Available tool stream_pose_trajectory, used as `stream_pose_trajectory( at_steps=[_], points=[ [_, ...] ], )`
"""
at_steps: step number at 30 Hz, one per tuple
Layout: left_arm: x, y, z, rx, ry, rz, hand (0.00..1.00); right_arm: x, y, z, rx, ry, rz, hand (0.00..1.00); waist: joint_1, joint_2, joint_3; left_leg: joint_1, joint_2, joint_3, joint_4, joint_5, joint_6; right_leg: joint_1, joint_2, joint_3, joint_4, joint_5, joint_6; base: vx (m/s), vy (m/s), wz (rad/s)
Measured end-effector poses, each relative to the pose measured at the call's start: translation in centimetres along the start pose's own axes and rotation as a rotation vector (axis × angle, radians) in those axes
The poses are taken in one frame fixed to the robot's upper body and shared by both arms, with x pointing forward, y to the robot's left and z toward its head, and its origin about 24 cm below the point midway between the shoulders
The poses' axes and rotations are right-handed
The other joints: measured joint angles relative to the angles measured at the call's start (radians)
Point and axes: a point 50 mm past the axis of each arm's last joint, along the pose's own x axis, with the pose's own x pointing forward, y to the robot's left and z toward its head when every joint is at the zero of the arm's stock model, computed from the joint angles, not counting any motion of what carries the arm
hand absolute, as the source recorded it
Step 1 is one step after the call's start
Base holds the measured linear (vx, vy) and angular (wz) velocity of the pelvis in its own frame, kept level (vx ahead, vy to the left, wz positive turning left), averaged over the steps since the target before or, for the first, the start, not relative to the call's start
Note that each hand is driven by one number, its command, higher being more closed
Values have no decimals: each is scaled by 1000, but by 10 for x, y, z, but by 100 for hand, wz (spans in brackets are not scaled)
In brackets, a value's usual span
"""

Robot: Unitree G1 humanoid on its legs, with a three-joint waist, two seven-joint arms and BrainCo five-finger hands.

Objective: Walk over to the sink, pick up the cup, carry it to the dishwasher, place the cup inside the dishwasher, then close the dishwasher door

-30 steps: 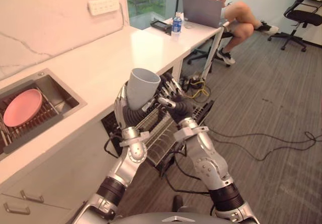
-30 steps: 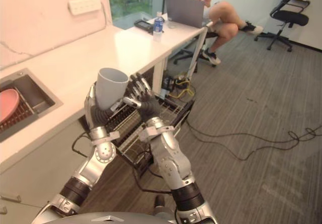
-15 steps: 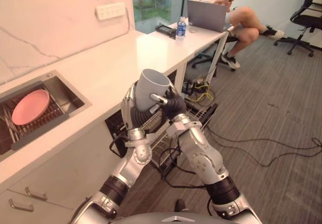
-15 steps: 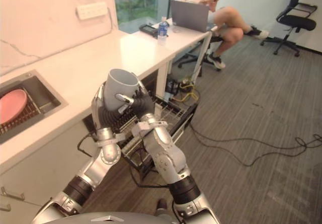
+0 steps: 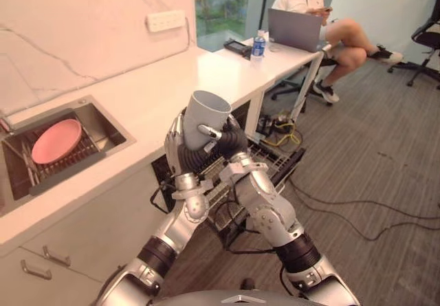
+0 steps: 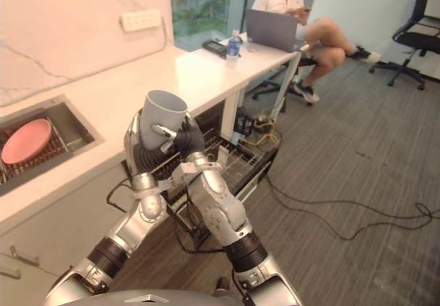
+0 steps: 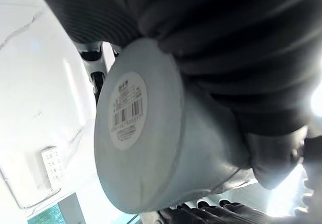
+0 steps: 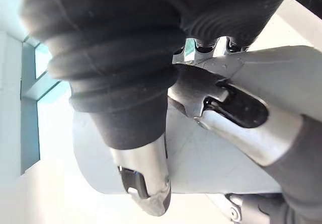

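Carry phase: pale grey tapered cup (image 5: pixel 207 117) held mouth-up just off the white table (image 5: pixel 151 86) front edge, above the pulled-out wire dishwasher rack (image 5: pixel 278 160). Left hand (image 5: pixel 180 148) curled round its base. Right hand (image 5: pixel 232 141), spread open a second ago, now clasps its side. Two-handed hold set; lowering likely next.

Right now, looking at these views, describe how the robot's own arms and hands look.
The left arm and right arm are silver-grey, with rounded joint housings and black ribbed bands lower down. The left hand and right hand have dark fingers with silver tips; dark ribbed covers wrap their backs and wrists.
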Motion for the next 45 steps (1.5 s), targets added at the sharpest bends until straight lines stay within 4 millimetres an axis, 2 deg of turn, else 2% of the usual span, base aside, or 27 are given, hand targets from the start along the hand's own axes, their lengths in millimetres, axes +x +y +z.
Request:
stream_pose_trajectory(
  at_steps=[5, 8, 11, 12, 14, 19, 24, 27, 29, 30, 31, 32, 34, 35, 36, 38, 40, 42, 45],
  points=[
    [5, 5, 4, -35, -22, 12, 100, 2, 5, -2, 95, -46, 7, 100, 6, -2, -17, 11, -6, -15, -41, 23, -9, 5, 0, -19, 0, -5, -5, 14, 0, 10],
    [34, 33, 29, -128, -79, 40, 100, 15, 33, 15, 182, -156, 92, 100, 5, 12, -17, 7, -5, -34, -49, 29, -11, 7, 0, -33, 0, -6, -7, 11, 4, 12],
    [55, 62, 49, -189, -132, 12, 100, 21, 60, 26, 251, -226, 175, 100, 15, 45, -27, 3, -4, -59, -48, 29, -11, 16, 1, -49, -3, -18, -11, 40, 7, 21],
    [57, 68, 51, -204, -129, 0, 0, 21, 63, 27, 262, -235, 182, 100, 24, 56, -31, 4, -4, -60, -46, 29, -11, 17, 1, -52, -3, -21, -11, 77, 17, 12],
    [57, 78, 53, -265, -107, -34, 0, 20, 68, 26, 280, -244, 188, 100, 33, 72, -28, 0, -4, -75, -42, 28, -11, 22, 0, -72, -3, -26, -8, 49, 12, 17],
    [54, 81, 51, -373, -55, -122, 0, 18, 65, 27, 288, -273, 176, 100, 35, 78, -24, -18, -1, -78, -32, 22, -12, 12, 2, -75, -3, -29, -9, 44, 12, 3],
    [60, 90, 45, -394, -32, -87, 0, 16, 49, 31, 307, -323, 110, 100, 33, 99, -10, -27, 1, -74, -26, 18, -13, 3, 5, -74, -3, -29, -9, 45, 16, -3],
    [64, 103, 37, -395, -16, -11, 0, 14, 34, 41, 301, -396, 52, 100, 28, 113, 1, -29, 4, -68, -14, 11, -8, 1, 7, -69, -4, -29, -8, 42, 19, -6],
    [55, 94, 25, -444, 49, 2, 0, 14, 29, 45, 293, -433, 30, 100, 21, 116, 3, -32, 3, -68, -14, 7, -10, -5, 7, -66, -4, -30, -6, 15, 15, -2],
    [34, 64, 4, -398, 160, -11, 0, 12, 26, 49, 271, -476, 4, 100, 22, 115, 3, -33, 4, -60, -14, 1, -14, -11, 8, -58, -4, -31, -3, 29, 29, -9],
    [22, 50, -5, -353, 213, -30, 0, 12, 26, 50, 256, -488, -7, 100, 21, 113, 4, -33, 4, -55, -14, 1, -12, -14, 10, -52, -4, -29, -2, 52, 27, -25],
    [-3, 26, -21, -265, 306, -58, 0, 11, 26, 51, 223, -510, -23, 100, 12, 106, 8, -33, 6, -41, -13, 1, -9, -18, 13, -40, -4, -22, -5, 43, 15, -25],
    [-25, 7, -29, -173, 366, -47, 0, 10, 22, 54, 167, -542, -74, 100, -13, 85, 22, -32, 11, -25, -9, 1, -10, -25, 19, -25, -3, -10, -12, 42, 11, -30],
    [-25, 3, -28, -139, 342, -33, 0, 9, 11, 60, 133, -569, -135, 100, -23, 71, 32, -28, 15, -21, -6, 0, -11, -26, 23, -15, 3, -8, -15, 33, 6, -25],
    [-23, 2, -26, -137, 327, -17, 0, 8, 4, 63, 117, -583, -169, 100, -26, 68, 34, -27, 16, -21, -7, 0, -11, -26, 24, -14, 3, -7, -15, 24, 10, -13],
    [-11, 1, -19, -195, 292, 18, 0, 3, -23, 78, 82, -640, -290, 100, -28, 72, 36, -23, 13, -20, -8, 0, -11, -23, 23, -11, 3, -5, -13, 0, 0, 0],
    [-11, -1, -20, -264, 338, -29, 0, 0, -34, 80, 58, -642, -336, 100, -28, 74, 40, -13, 13, -16, -11, 0, -10, -17, 23, -7, 3, -4, -12, -26, 37, -6],
    [-21, -4, -23, -329, 401, -129, 0, -5, -44, 75, 7, -599, -367, 100, -27, 73, 41, -7, 14, -15, -12, -3, -8, -9, 24, -5, -3, -6, -9, -54, 31, -4],
    [-45, 1, -21, -435, 459, -304, 0, -20, -72, 64, -63, -504, -439, 100, -26, 69, 52, -14, 14, -21, -16, -12, -9, -8, 19, -12, -4, -24, -4, -57, 16, 8]
  ],
)
